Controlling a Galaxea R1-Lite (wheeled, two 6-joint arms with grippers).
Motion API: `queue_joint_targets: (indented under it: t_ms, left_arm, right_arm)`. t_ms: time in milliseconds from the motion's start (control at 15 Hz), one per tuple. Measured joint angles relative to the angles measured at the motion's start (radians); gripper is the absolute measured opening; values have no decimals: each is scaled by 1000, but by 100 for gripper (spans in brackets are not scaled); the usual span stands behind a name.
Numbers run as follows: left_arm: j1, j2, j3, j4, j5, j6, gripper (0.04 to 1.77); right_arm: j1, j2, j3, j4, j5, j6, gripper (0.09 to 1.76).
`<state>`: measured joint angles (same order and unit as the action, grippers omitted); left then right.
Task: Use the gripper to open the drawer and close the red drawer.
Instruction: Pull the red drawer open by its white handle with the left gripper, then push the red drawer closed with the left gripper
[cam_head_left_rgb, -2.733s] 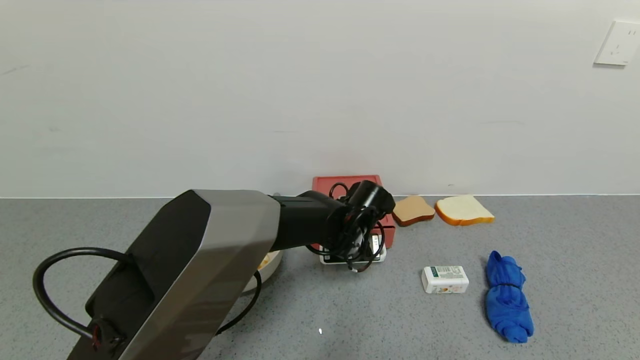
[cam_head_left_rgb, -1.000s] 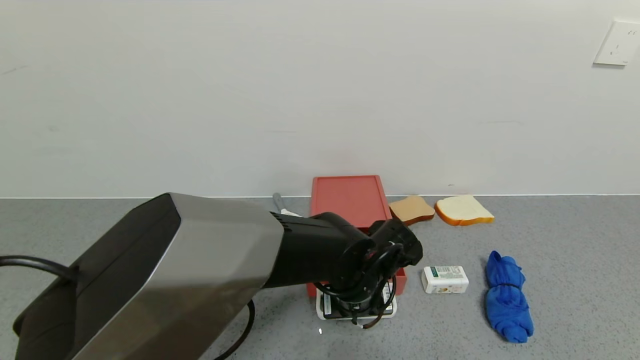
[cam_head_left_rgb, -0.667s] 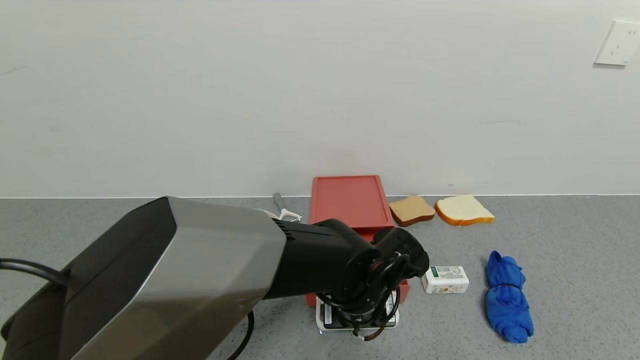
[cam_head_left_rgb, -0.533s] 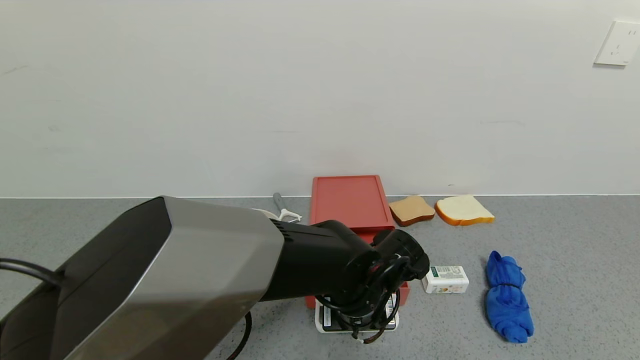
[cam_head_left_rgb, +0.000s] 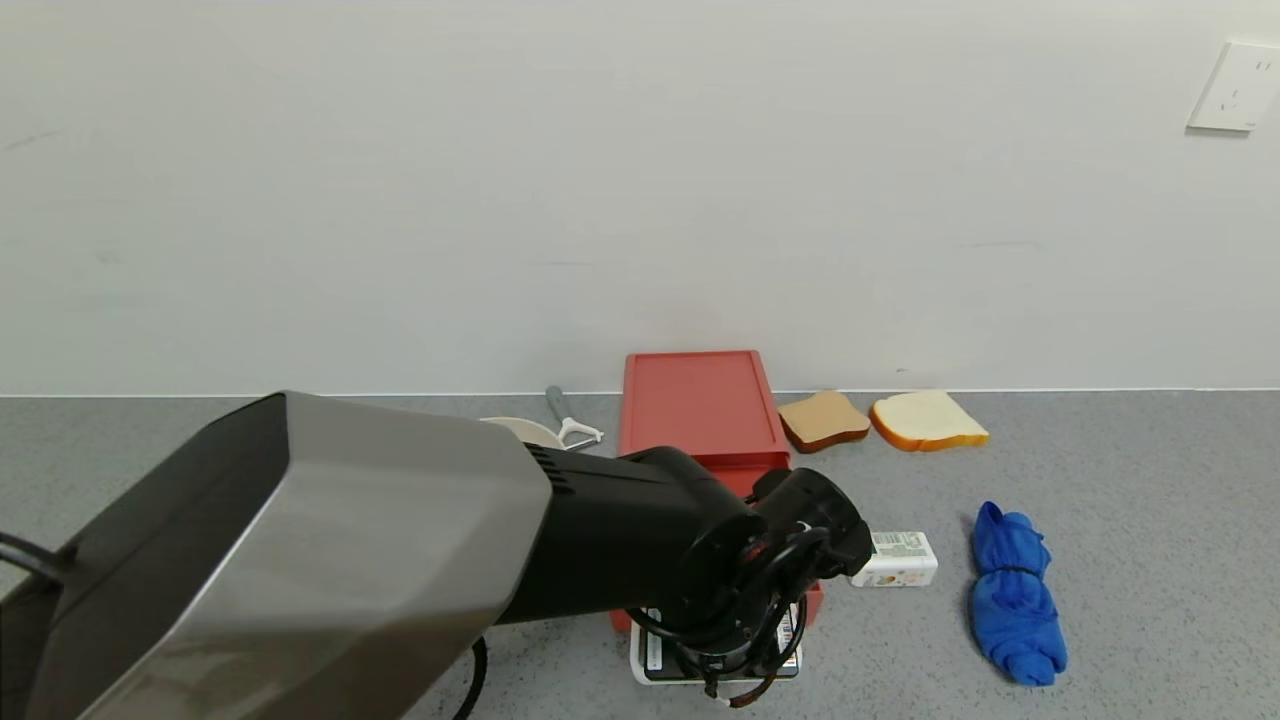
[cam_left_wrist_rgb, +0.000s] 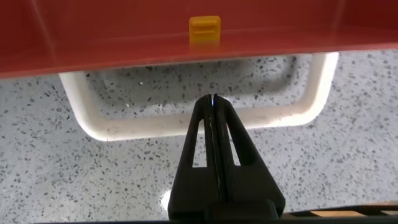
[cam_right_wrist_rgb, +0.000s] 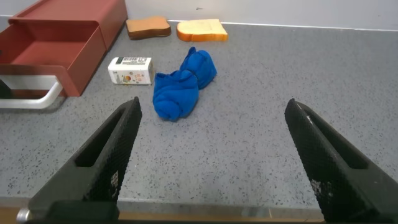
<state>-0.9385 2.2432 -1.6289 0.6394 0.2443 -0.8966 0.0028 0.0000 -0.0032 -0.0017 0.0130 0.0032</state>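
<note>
The salmon-red drawer box (cam_head_left_rgb: 700, 400) stands at the back wall. Its red tray (cam_head_left_rgb: 742, 477) is slid out toward me, mostly hidden under my left arm's black wrist (cam_head_left_rgb: 790, 525). In the left wrist view my left gripper (cam_left_wrist_rgb: 212, 102) is shut and holds nothing. Its tip pokes into the white loop handle (cam_left_wrist_rgb: 124, 127), crossing the handle's bar, just short of the tray front (cam_left_wrist_rgb: 93, 43). The handle also shows in the head view (cam_head_left_rgb: 640, 672). My right gripper (cam_right_wrist_rgb: 214, 155) is open and empty, low over the counter's front edge. From there the open tray (cam_right_wrist_rgb: 56, 46) shows.
A white carton (cam_head_left_rgb: 900, 560) lies right of the tray, with a rolled blue cloth (cam_head_left_rgb: 1015, 595) beyond it. Two bread slices (cam_head_left_rgb: 880, 420) lie near the wall. A beige bowl (cam_head_left_rgb: 520, 430) and a peeler (cam_head_left_rgb: 570, 425) sit left of the box.
My left gripper has drawn back toward me with the handle, and the red tray has slid out of the box. The peeler has come into view.
</note>
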Motion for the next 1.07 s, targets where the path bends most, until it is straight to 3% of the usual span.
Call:
queue_joint_targets:
  t_ms: [333, 667, 867, 1067]
  left_arm:
    - [1, -97, 3, 73, 3, 16, 11]
    - [10, -263, 53, 94, -6, 143, 11]
    - [48, -388, 153, 6, -73, 276, 11]
    - [123, -528, 320, -173, -163, 442, 11]
  right_arm:
    - [0, 0, 0, 0, 0, 0, 170]
    - [0, 0, 0, 1, 0, 0, 170]
    - [0, 0, 0, 0, 0, 0, 170]
    - [0, 0, 0, 0, 0, 0, 170]
